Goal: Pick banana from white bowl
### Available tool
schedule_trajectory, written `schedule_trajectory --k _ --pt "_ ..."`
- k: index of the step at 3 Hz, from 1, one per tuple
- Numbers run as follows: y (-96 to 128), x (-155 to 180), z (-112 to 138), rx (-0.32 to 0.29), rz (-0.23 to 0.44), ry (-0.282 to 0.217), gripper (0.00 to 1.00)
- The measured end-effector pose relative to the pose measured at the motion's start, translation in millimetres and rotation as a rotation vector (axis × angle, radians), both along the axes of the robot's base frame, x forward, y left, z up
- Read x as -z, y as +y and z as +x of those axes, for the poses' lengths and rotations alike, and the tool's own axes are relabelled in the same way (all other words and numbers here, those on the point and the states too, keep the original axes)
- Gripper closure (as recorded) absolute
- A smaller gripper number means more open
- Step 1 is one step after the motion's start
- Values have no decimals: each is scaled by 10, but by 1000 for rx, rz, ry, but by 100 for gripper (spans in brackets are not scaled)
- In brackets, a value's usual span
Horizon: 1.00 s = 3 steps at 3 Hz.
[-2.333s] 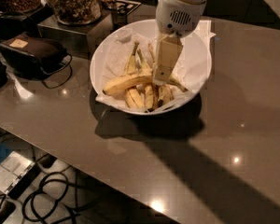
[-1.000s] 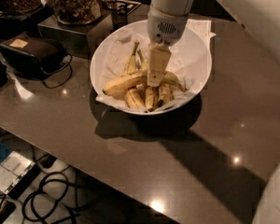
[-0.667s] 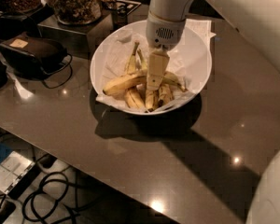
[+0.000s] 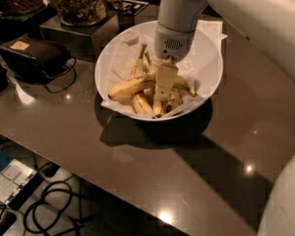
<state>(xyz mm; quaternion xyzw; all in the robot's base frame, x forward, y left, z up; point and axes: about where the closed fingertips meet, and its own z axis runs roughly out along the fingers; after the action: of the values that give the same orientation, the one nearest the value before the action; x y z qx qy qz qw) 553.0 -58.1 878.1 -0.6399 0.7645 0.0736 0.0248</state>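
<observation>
At upper centre, the gripper had shifted left and sunk into the white bowl, just beside the banana; I could not tell its jaws' state, so the grasp seemed pending.

white bowl: 1
bananas: at least 5, counting the big banana
glass jars: 2
gripper: 1, down in bowl
</observation>
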Motion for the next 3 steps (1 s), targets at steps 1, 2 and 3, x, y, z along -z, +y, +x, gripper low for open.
schedule_trajectory --k 1,2,3 --pt "0 -21 0 0 0 0 57" --pt "-1 14 -51 -20 -13 -11 81" --pt "37 15 10 -15 2 -34 100"
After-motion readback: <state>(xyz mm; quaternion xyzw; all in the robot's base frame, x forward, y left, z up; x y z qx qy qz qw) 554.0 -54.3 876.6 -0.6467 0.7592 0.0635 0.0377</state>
